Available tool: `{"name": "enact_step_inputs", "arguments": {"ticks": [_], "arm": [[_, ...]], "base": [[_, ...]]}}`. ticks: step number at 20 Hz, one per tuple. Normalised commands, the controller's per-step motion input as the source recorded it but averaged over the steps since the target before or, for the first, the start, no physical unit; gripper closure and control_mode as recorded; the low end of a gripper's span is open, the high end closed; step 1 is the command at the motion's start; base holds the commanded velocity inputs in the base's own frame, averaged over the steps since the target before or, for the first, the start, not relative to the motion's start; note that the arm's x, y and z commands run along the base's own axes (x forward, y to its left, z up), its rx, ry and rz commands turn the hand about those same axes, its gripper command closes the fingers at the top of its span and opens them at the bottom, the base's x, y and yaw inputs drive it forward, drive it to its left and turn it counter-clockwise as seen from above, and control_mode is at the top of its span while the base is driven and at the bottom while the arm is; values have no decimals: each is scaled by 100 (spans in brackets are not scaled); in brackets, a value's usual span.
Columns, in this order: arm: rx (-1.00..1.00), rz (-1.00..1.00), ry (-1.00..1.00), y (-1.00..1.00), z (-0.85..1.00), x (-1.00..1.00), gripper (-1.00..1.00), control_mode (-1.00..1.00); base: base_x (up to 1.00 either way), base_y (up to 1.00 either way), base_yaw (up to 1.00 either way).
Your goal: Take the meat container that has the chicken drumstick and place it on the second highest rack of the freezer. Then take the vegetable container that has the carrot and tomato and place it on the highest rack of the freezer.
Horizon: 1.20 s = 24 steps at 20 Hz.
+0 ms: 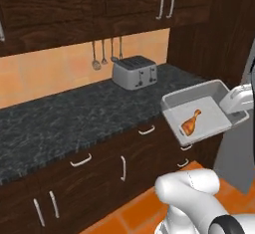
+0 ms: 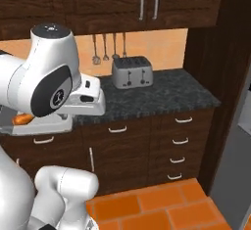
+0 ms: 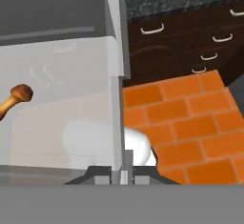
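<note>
A: While the arm reaches out level, where is the meat container (image 1: 206, 109)?
B: Held in mid-air beyond the tabletop (image 1: 74, 113) edge, above the orange floor (image 3: 181, 118); jaws pinched on its wall, chicken drumstick (image 1: 191, 122) lying inside.

The left base view looks from behind the arm, forward and down, at a dark stone counter (image 1: 74, 113) with a toaster (image 1: 134, 72). The right base view faces the same counter and toaster from the other side. The hand view sits very close above a clear tray (image 3: 62, 118), looking down to the orange floor (image 3: 181, 118).
</note>
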Motion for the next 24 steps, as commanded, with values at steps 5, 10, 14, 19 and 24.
{"name": "enact_step_inputs", "arguments": {"ticks": [5,10,14,19,24], "arm": [[0,0,0,0,0,0,100,100],[0,0,0,0,0,0,100,100],[0,0,0,0,0,0,100,100],[0,0,0,0,0,0,100,100],[0,0,0,0,0,0,100,100]], "base": [[-1,-24,-58],[-1,-14,-58],[0,-6,-63],[0,-9,-64],[0,-22,-58]]}}
